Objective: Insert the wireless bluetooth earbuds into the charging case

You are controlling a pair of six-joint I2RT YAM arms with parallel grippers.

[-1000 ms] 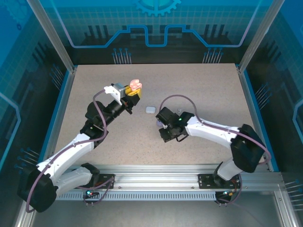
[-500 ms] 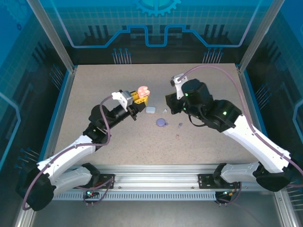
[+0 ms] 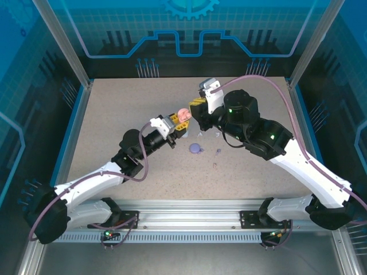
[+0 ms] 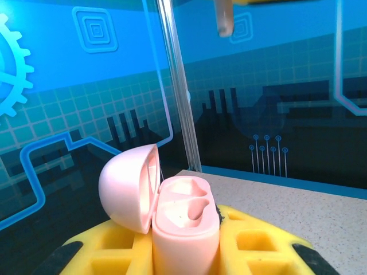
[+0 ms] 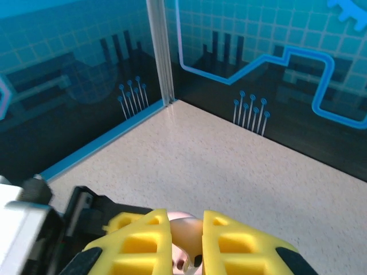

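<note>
**Pinkish earbud (image 4: 225,20) hangs over the open pink charging case (image 4: 184,220)**

The bud's stem pokes down from the right fingers (image 5: 241,243), which pinch it with only a narrow gap between them, above and clear of the case. The left fingers (image 4: 255,252) clamp the case upright, its lid swung open to the left and its two wells facing up. On the speckled surface (image 3: 114,109), just nearer the arms' bases, lie a purple case (image 3: 195,148) and, a little apart from it, a tiny loose bud (image 3: 218,152).
</note>
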